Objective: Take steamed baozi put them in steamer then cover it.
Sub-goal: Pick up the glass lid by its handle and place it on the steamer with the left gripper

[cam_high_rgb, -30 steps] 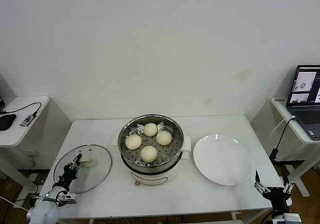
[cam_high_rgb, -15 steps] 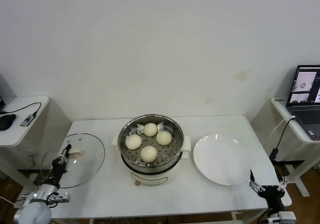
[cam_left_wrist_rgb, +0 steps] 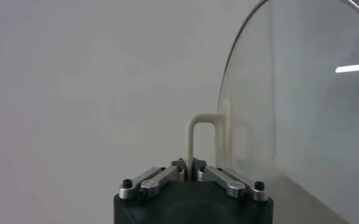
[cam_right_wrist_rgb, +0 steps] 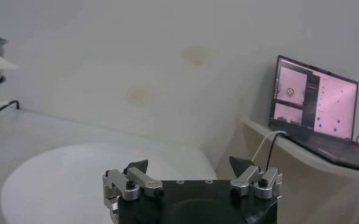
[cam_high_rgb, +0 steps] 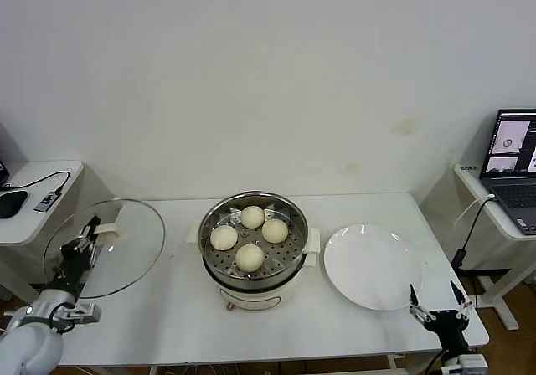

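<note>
At the left edge of the head view the left gripper [cam_high_rgb: 84, 239] is clamped on the handle of the cover [cam_high_rgb: 126, 241], held tilted off the table [cam_high_rgb: 176, 308], while centre frame four steamed baozi [cam_high_rgb: 249, 256] sit in the uncovered steamer [cam_high_rgb: 251, 285], and at lower right the right gripper [cam_high_rgb: 435, 301] hangs spread apart beside the plate [cam_high_rgb: 373, 266].

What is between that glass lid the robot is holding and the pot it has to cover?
Nothing visible. The left claw holds the cover by its handle, lifted at the table's left end. Only bare table lies between it and the steamer, whose top is open with four baozi inside.
</note>
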